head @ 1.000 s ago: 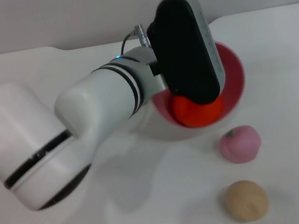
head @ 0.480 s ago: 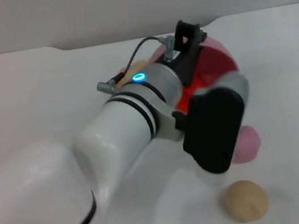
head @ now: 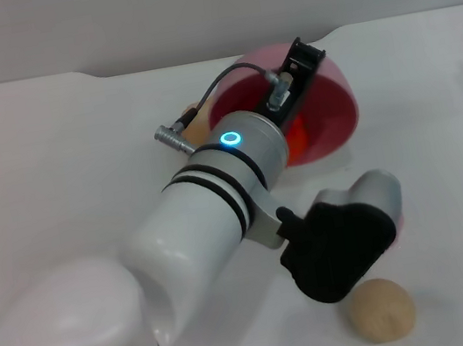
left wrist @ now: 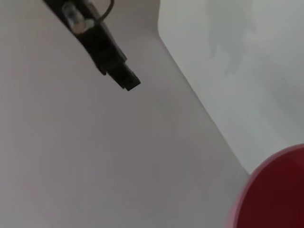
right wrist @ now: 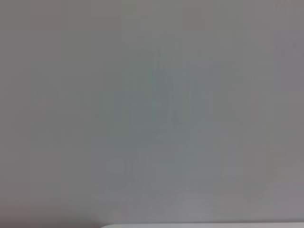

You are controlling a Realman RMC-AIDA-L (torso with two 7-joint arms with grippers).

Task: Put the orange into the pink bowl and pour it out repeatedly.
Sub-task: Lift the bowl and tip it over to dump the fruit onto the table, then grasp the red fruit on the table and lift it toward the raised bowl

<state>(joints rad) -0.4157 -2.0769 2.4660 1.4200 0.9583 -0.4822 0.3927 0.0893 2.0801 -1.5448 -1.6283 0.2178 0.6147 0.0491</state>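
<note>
Head view shows the orange (head: 299, 138) lying inside the pink bowl (head: 337, 102), which is tipped on its side with its mouth toward the robot. The left tool (head: 297, 62) grips the bowl's rim. A beige lump (head: 379, 309) sits on the white tabletop (head: 53, 167) nearby. The right tool is out of sight.

The left arm (head: 213, 220) slants across the middle of the bench (head: 50, 150), blocking the near way to the tilted bowl (head: 328, 112). A beige lump (head: 379, 310) sits near the front right. The bench's right side lies open.
</note>
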